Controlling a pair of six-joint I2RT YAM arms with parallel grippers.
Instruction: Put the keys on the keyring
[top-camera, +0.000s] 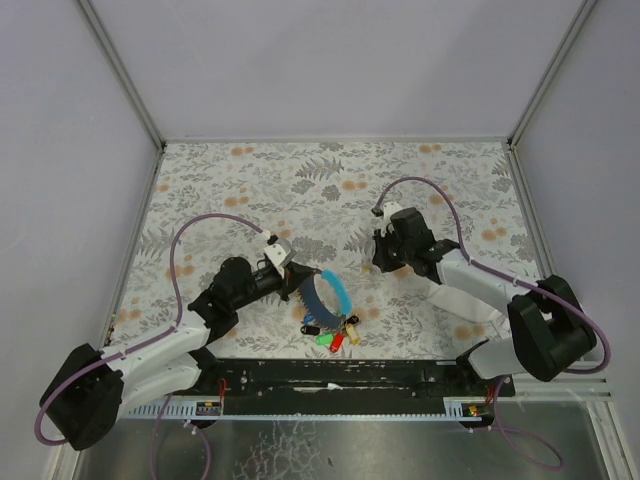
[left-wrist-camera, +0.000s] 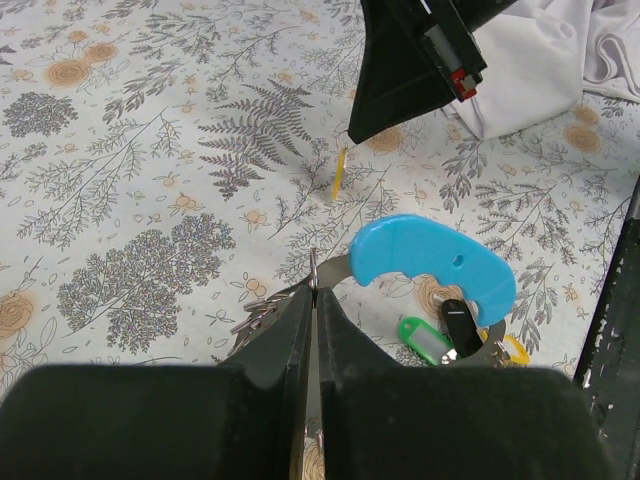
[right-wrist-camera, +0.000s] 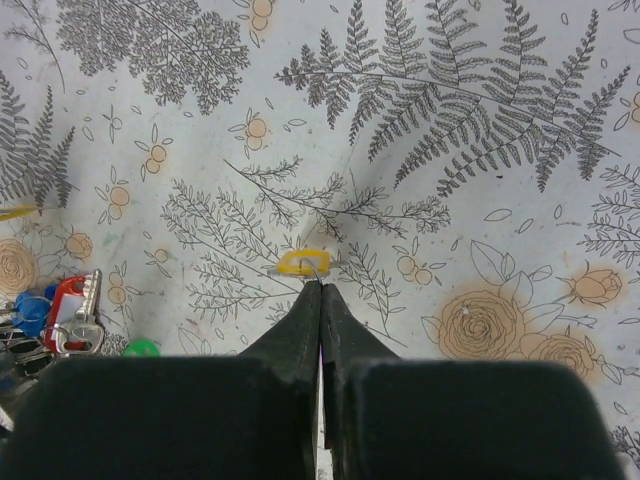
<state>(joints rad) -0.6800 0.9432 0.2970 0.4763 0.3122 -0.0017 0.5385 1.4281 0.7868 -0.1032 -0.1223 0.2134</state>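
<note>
My left gripper (left-wrist-camera: 314, 292) is shut on the thin metal band of the keyring (left-wrist-camera: 336, 268), which curves into a blue strap (left-wrist-camera: 430, 257). In the top view that strap (top-camera: 334, 291) lies just right of my left gripper (top-camera: 296, 271). Bunched keys with green (left-wrist-camera: 425, 340), black and yellow heads lie under the strap, seen from above as a cluster (top-camera: 334, 336). My right gripper (right-wrist-camera: 321, 287) is shut on the small wire loop of a loose yellow-headed key (right-wrist-camera: 303, 263). That key (left-wrist-camera: 340, 172) hangs below the right fingers (left-wrist-camera: 400, 70), a short way beyond the keyring.
A red-headed key (right-wrist-camera: 75, 308) and blue and green heads lie at the left edge of the right wrist view. The floral tablecloth (top-camera: 300, 180) covers the table between grey walls. A black rail (top-camera: 340, 378) runs along the near edge.
</note>
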